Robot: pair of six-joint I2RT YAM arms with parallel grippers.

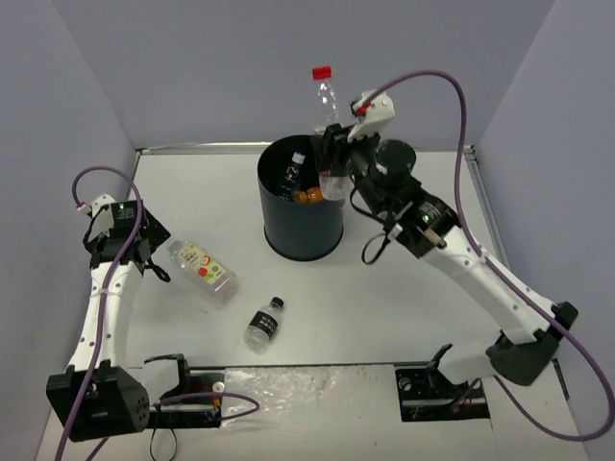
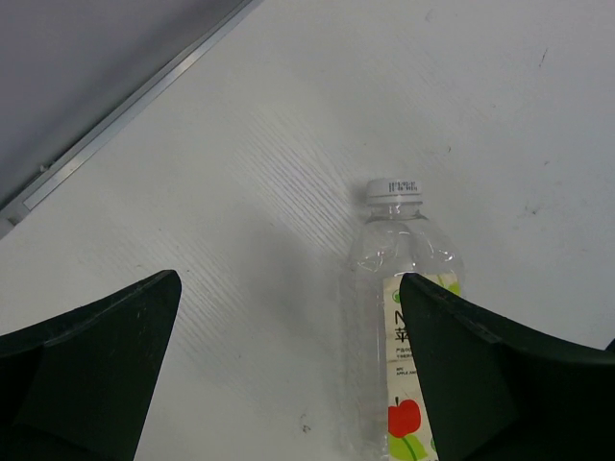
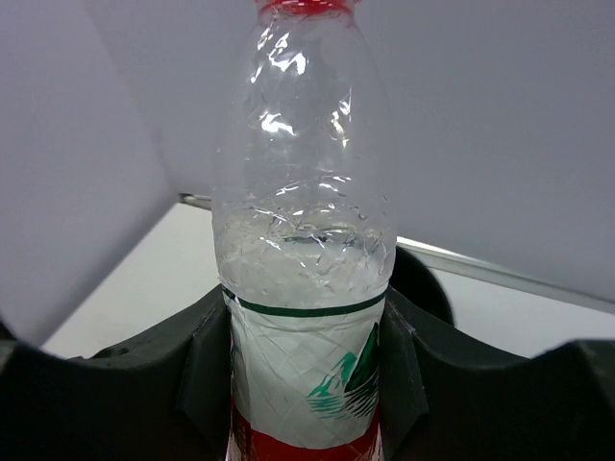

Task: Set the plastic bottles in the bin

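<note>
1. Here, in the top view, we see the right gripper (image 1: 332, 156) clamped on the red-capped bottle (image 1: 328, 101). It holds the bottle upright, cap up.
2. We see the bottle's lower end at the mouth of the bin (image 1: 288, 235), by the rim at 4 o'clock. We cannot tell whether bottle and rim touch.
3. In the right wrist view, we see a finger pressed against each side of the bottle's label.
4. We find the black bin standing on the table (image 1: 432, 317) near its middle. Inside it, at about 6 o'clock, lies an orange-capped bottle (image 1: 310, 197). We also see a white-capped bottle with a dark label inside.
5. We see the left gripper (image 2: 288, 284) with its jaws spread wide and nothing between them. It hangs above the fruit-label bottle (image 2: 404, 288).
6. That bottle lies on its side on the table at the bin's 8 o'clock, and we see a white cap on it in the left wrist view.
7. We find the black-capped bottle (image 1: 264, 323) lying on the table between the bin's 6 and 7 o'clock, apart from the fruit-label one.
</note>
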